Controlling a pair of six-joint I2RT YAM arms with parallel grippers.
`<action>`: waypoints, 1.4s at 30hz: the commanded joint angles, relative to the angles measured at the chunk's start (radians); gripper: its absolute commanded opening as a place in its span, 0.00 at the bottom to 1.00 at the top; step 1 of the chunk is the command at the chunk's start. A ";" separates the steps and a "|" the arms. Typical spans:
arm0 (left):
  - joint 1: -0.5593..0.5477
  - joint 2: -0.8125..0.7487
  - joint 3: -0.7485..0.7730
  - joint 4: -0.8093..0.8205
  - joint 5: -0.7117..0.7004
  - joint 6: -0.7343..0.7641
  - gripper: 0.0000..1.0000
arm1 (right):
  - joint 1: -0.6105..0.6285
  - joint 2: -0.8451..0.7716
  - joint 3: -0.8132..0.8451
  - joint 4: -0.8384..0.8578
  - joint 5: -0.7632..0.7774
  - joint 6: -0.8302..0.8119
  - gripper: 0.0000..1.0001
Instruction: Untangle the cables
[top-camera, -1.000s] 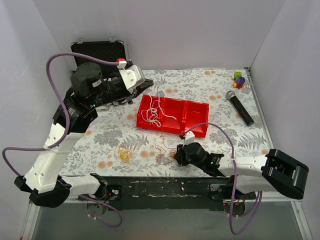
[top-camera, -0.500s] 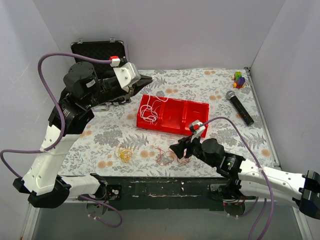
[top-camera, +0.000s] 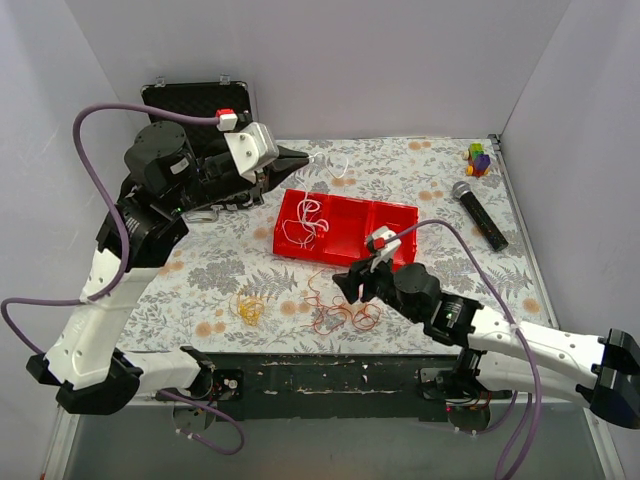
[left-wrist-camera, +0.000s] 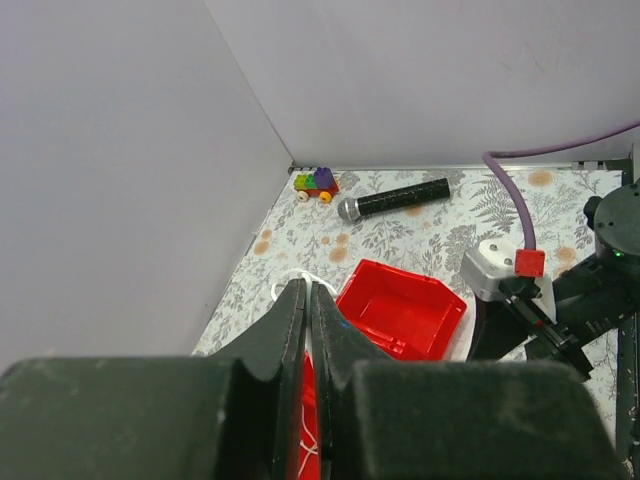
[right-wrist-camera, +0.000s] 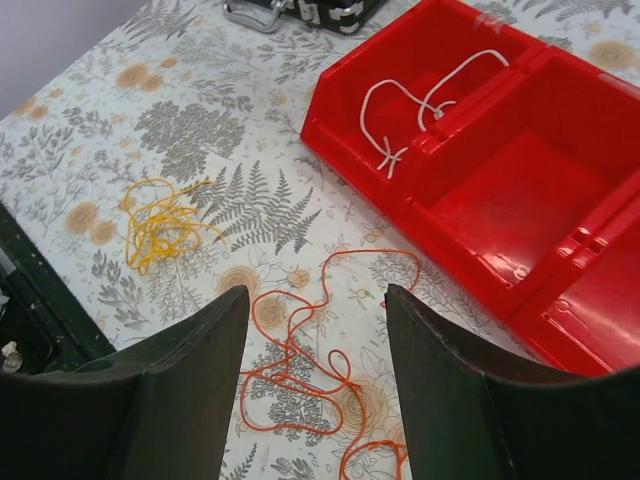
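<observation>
My left gripper (top-camera: 303, 158) is shut on a thin white cable (top-camera: 340, 164) and holds it above the back left corner of the red bin (top-camera: 392, 232). Most of that cable lies curled in the bin's left compartment (top-camera: 308, 216). In the left wrist view the white strand (left-wrist-camera: 297, 276) shows at the closed fingertips of this gripper (left-wrist-camera: 308, 288). My right gripper (top-camera: 346, 284) is open and empty above the orange-red cable (top-camera: 342, 312), which lies loose on the cloth between its fingers (right-wrist-camera: 240, 320) in the right wrist view (right-wrist-camera: 305, 372). A yellow cable clump (top-camera: 248, 310) lies to the left (right-wrist-camera: 160, 222).
A black microphone (top-camera: 478, 214) and a small coloured toy (top-camera: 479, 158) lie at the back right. A black case (top-camera: 195, 104) stands at the back left. The bin's middle and right compartments (right-wrist-camera: 510, 190) hold nothing. Grey walls close in three sides.
My left gripper still holds the white cable's end in about the same place. My right gripper has risen off the orange-red cable toward the bin; that cable now lies more spread out.
</observation>
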 joint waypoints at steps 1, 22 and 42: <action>-0.004 0.009 -0.071 0.090 0.004 -0.043 0.00 | 0.006 -0.092 -0.030 0.043 0.162 0.019 0.62; -0.019 0.199 -0.470 0.540 -0.148 -0.063 0.00 | 0.006 -0.403 -0.150 -0.182 0.420 0.172 0.48; 0.059 0.118 -0.719 0.842 -0.417 0.037 0.00 | 0.004 -0.370 -0.172 -0.157 0.394 0.175 0.48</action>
